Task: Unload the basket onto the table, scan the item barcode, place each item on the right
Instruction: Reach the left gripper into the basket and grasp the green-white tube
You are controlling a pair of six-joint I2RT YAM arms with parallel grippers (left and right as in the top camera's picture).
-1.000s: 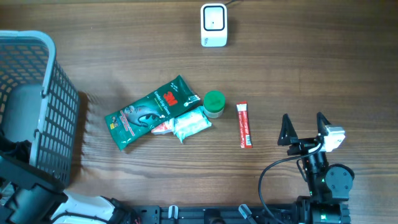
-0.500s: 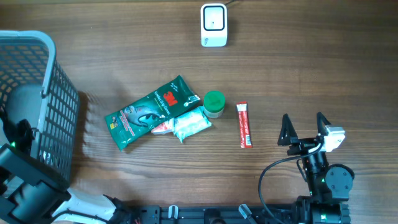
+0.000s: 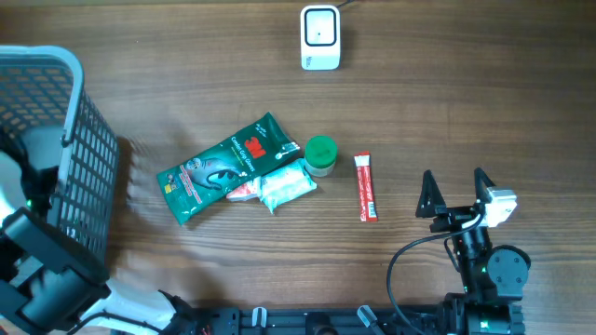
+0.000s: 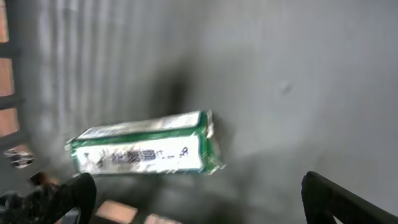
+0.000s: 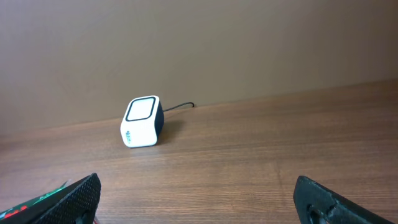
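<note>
A green and white box (image 4: 146, 150) lies on its side on the grey basket floor, blurred in the left wrist view. My left gripper (image 4: 202, 208) hangs open just above and in front of it, holding nothing. The white barcode scanner (image 3: 319, 37) stands at the table's far edge and also shows as the scanner (image 5: 142, 121) in the right wrist view. My right gripper (image 3: 454, 191) rests open and empty at the front right, pointing toward the scanner. Its gripper (image 5: 199, 202) has only bare wood between the fingertips.
A grey mesh basket (image 3: 84, 167) fills the left side, with my left arm reaching into it. Mid-table lie a green 3M packet (image 3: 223, 167), a white-green pouch (image 3: 284, 186), a green-lidded jar (image 3: 321, 154) and a red sachet (image 3: 366, 186).
My left arm has shifted over the basket, its dark parts moving further up in the overhead view. The right arm and the items on the table have not moved.
</note>
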